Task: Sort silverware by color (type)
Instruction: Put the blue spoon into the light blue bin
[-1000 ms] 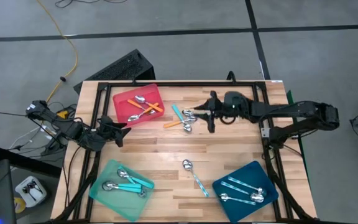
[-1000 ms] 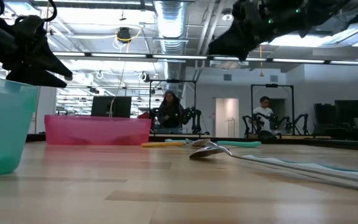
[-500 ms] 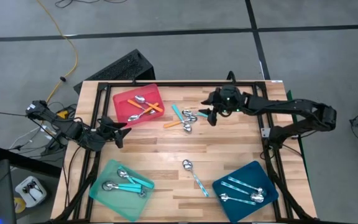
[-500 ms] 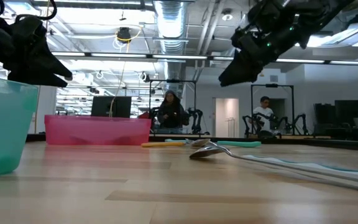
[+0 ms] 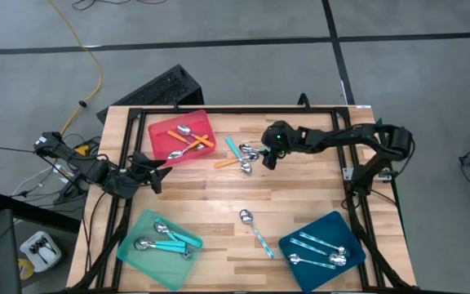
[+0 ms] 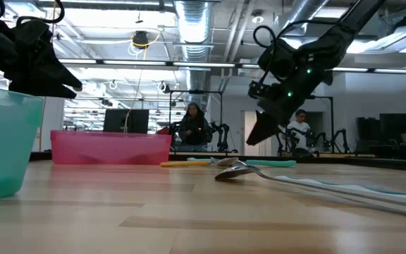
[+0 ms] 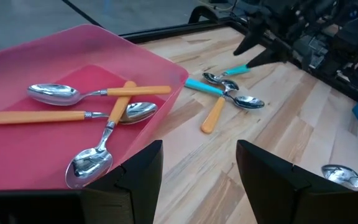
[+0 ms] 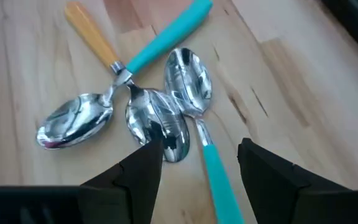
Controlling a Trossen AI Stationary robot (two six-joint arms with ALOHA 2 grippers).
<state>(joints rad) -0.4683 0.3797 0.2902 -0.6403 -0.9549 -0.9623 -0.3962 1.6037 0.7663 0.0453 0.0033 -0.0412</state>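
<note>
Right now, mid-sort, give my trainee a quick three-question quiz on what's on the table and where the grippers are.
1. True or false: the red tray holds turquoise-handled spoons.
2. Which gripper hangs over the loose cluster of spoons at mid-table: A) left gripper, B) right gripper?
3. Fill in: the lone patterned-handled spoon lies on bare wood between the mint tray and the ____ tray.

Key
1. False: its spoons have orange handles.
2. B; its fingers are open, nothing held. The left gripper waits, open, beside the red tray.
3. Dark-blue.
</note>
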